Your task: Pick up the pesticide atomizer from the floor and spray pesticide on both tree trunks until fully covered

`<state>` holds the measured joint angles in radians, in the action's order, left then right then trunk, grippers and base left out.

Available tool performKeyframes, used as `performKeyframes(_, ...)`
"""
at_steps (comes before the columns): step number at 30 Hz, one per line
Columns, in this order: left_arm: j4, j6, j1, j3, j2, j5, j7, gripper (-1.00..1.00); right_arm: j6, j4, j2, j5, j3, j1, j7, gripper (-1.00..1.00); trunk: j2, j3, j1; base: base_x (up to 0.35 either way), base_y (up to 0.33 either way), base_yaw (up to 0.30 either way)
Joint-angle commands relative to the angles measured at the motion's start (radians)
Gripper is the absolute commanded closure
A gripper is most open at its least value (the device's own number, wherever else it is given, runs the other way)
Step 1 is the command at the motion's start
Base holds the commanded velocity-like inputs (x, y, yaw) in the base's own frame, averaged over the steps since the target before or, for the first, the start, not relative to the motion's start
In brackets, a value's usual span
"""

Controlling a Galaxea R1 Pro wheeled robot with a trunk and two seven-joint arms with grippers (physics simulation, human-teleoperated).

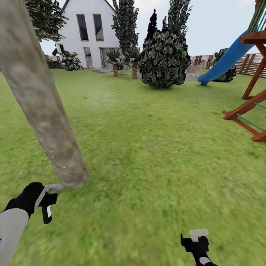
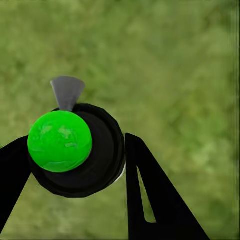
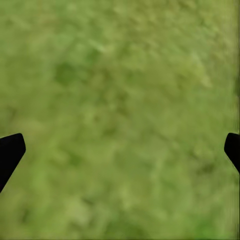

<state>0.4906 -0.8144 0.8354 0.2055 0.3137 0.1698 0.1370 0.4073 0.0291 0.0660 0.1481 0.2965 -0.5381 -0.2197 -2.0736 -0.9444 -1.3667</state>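
Nearest the head camera, low at its left edge, the black left gripper (image 1: pixel 46 199) on its grey-sleeved arm is clamped on the pesticide atomizer (image 1: pixel 47 210), a dark bottle with a pale grey trigger head; the left wrist view shows the two black fingers (image 2: pixel 150 195) pressed against the bottle's round black body (image 2: pixel 100 165), its bright green cap (image 2: pixel 60 141) toward the lens and a grey nozzle wedge (image 2: pixel 67 92) beyond it; blurry green grass floor (image 2: pixel 175 75) lies below. Just ahead of the nozzle stands the thick, mottled grey-brown tree trunk (image 1: pixel 40 107); its base is near the sprayer, and a few pale specks dot its lower bark. Its long axis runs up and away to the head view's top left, so I judge the coming move as sweeping the nozzle along that line; the left arm is much the nearer. Low at the head view's right, the black right gripper (image 1: pixel 197 242) hangs over grass, fingers (image 3: pixel 10 150) wide apart and empty.
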Motion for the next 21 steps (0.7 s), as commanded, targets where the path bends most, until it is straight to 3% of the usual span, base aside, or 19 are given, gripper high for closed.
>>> performKeyframes(1, 0.002, -0.005, 0.001, 0.006, -0.001, 0.011, 0.009, 1.00, 0.002, 0.000, 0.000, 0.010, 0.009, 0.000, -0.001, -1.00, 0.000, -0.001, 0.000, 0.089, -0.310, 0.000)
performKeyframes(8, 0.002, -0.003, 0.001, 0.006, -0.001, 0.011, 0.012, 1.00, 0.002, 0.000, -0.002, 0.010, 0.009, 0.000, 0.000, -1.00, 0.000, -0.001, 0.000, 0.133, -0.309, 0.041)
performKeyframes(21, 0.002, 0.000, 0.001, 0.008, -0.007, 0.011, 0.013, 1.00, 0.002, 0.000, -0.003, 0.010, 0.010, 0.000, 0.001, -1.00, 0.000, -0.001, 0.000, 0.189, -0.280, 0.265)
